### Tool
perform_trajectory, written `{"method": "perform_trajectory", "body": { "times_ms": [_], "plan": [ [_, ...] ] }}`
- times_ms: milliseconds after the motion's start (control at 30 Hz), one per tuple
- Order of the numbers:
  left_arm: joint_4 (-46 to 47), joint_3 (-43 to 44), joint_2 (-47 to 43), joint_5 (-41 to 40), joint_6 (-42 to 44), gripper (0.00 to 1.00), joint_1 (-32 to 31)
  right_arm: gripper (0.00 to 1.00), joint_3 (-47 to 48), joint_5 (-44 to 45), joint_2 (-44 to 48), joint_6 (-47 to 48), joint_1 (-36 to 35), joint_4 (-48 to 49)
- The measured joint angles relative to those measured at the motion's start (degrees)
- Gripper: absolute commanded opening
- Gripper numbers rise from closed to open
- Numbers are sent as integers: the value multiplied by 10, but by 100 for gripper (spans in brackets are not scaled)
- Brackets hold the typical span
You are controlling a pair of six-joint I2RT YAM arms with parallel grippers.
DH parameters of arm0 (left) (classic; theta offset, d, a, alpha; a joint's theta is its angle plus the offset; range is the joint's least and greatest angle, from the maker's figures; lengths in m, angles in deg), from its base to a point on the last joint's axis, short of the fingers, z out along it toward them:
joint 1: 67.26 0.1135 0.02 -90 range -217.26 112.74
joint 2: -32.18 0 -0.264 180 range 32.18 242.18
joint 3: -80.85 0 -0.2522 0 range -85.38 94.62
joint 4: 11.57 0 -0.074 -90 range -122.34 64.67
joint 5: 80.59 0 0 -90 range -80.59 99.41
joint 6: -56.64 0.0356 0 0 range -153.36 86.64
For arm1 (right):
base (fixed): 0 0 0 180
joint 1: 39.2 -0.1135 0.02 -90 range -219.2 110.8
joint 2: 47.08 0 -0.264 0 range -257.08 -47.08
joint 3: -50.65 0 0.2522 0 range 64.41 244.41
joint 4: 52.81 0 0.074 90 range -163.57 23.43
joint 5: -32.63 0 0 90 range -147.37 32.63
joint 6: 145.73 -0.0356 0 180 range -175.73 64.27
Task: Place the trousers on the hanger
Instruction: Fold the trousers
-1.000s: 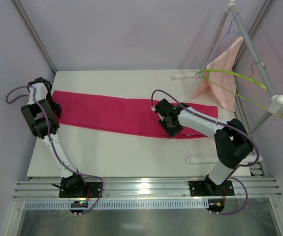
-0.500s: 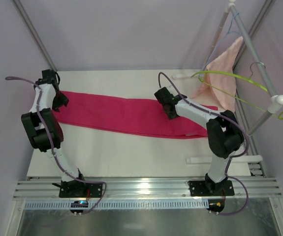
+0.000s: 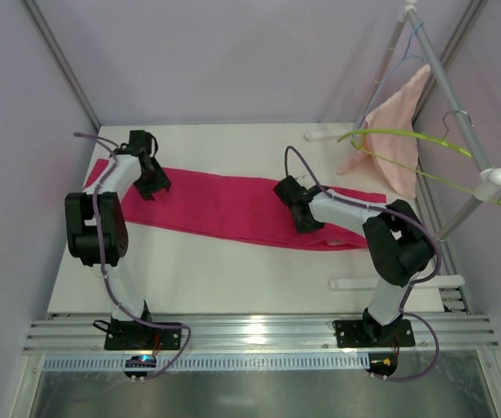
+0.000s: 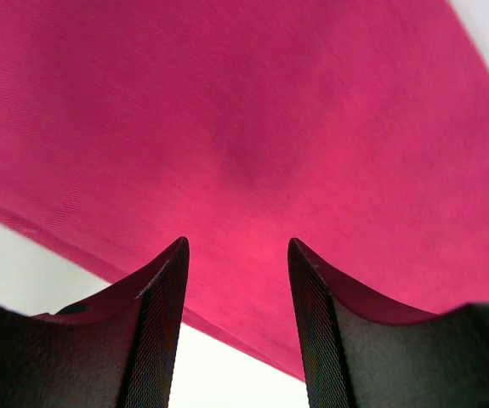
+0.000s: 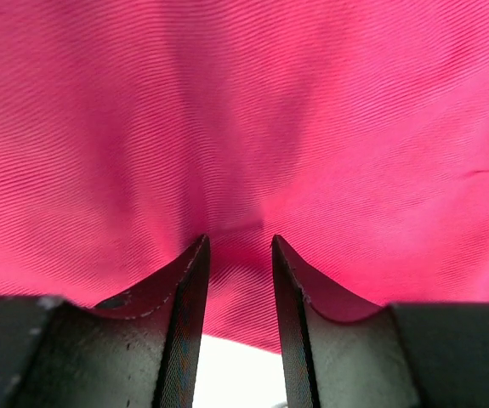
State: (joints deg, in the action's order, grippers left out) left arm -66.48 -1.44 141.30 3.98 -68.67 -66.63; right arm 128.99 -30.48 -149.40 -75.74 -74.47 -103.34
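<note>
From above: the trousers (image 3: 224,205) spread flat in a long magenta band on the table (image 3: 233,279), directly under both sets of jaws. Left gripper (image 3: 152,178) down over the band's left end, right gripper (image 3: 301,212) down a little inside its right end. The hanger (image 3: 407,137) well beyond the right jaws, up on the rack's slanted rail (image 3: 449,91), just beside a pale pink towel (image 3: 398,109) and well apart from the cloth on the table.

From the left wrist: jaws clearly apart with a fair gap, holding nothing. Smooth, unpuckered weave ahead of and between the tips. A cloth edge just behind the tips, with bare tabletop below it and again at the far upper right.

From the right wrist: jaws nearer together, only a narrow gap left. Creases in the fabric converging on that gap, with a small pucker drawn up right at the tips. Cannot tell a true pinch from a mere press into the cloth. Cloth edge just behind the tips, a sliver of table below.

Judging the step: early, by the look of it — taking hold of the trousers, with nothing yet lifted or brought toward the hanger. Next, most likely: close both pairs of jaws on a real fold at each end, lift together to keep the band level, then carry it rightward and drape it over the lime-green bar. Calls for an even grip through both layers, or else a risk of one leg sliding free on the way up.
</note>
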Motion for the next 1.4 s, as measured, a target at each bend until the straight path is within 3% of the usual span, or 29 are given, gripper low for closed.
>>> {"method": "perform_trajectory", "body": {
  "times_ms": [200, 400, 633, 800, 1133, 1400],
  "plan": [
    [47, -105, -12, 64, -21, 51, -56, 40, -7, -50, 44, -79, -6, -14],
    [64, -144, -32, 70, -42, 51, -50, 41, 58, 25, 48, -198, 20, -99],
    [60, -141, -31, 62, -45, 51, -50, 42, 148, 95, 40, -444, 142, -256],
    [57, -139, -29, 63, -46, 51, -50, 48, 150, 94, 36, -607, 166, -356],
    [56, -138, -28, 72, -46, 51, -46, 55, 47, 81, 75, -770, 177, -393],
    [57, -138, -27, 77, -46, 50, -43, 59, -10, 70, 87, -824, 178, -400]
  ]
}}
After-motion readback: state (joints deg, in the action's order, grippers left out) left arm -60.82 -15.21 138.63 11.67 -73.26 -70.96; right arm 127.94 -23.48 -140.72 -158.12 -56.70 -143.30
